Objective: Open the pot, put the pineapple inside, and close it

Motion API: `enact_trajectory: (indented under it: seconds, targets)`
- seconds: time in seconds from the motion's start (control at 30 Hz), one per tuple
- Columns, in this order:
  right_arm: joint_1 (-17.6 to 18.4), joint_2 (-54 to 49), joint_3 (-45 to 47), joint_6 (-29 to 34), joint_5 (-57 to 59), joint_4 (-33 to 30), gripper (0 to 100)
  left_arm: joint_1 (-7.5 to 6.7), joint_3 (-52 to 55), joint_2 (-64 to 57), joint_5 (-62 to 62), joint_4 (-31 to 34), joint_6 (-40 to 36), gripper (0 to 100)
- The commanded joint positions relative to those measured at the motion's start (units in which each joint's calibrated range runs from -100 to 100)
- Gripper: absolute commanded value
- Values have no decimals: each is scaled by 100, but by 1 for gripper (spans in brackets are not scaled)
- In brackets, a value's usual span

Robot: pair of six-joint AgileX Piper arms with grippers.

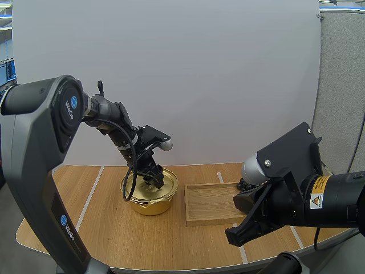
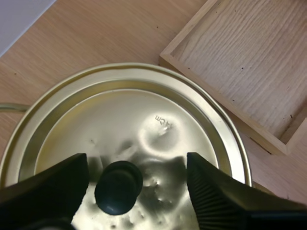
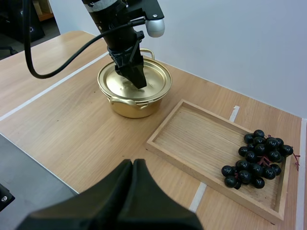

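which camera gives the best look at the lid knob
Left wrist view: the black knob sits between the fingers of the open left end effector. In the high and right wrist views that end effector blocks it, leaving the gold lid around it.

Wooden tray (image 3: 199, 139) flat on wooden table (image 3: 72, 129); white tape lines (image 3: 48, 91).

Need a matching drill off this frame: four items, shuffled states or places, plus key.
Things:
1. left gripper
2. right gripper
3. lid
4. bunch of grapes

States or places:
A. lying in the wooden tray
B. shut on nothing
C. open, fingers either side of the knob
D. sitting on the pot

Pairs: 1-C, 2-B, 3-D, 4-A
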Motion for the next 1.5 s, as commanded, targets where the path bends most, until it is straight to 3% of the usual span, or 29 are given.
enact_trajectory:
  seconds: [0.0, 0.4, 0.7, 1.17, 1.47]
  targets:
    - [-20, -41, 12, -12, 0, 0, 0, -2, 43, 65, 403, 0, 11, 100]
    - [-20, -41, 12, -12, 0, 0, 0, -2, -694, -796, 981, 44, -312, 100]
    - [-20, -41, 12, -12, 0, 0, 0, -2, -1542, -2396, 1544, 44, -636, 100]
    - [-20, -41, 12, -12, 0, 0, 0, -2, -1575, -4724, 2634, 33, -959, 100]
    - [-443, -41, 12, -12, 0, 0, 0, -2, -1575, -5649, 2634, 72, -1365, 100]
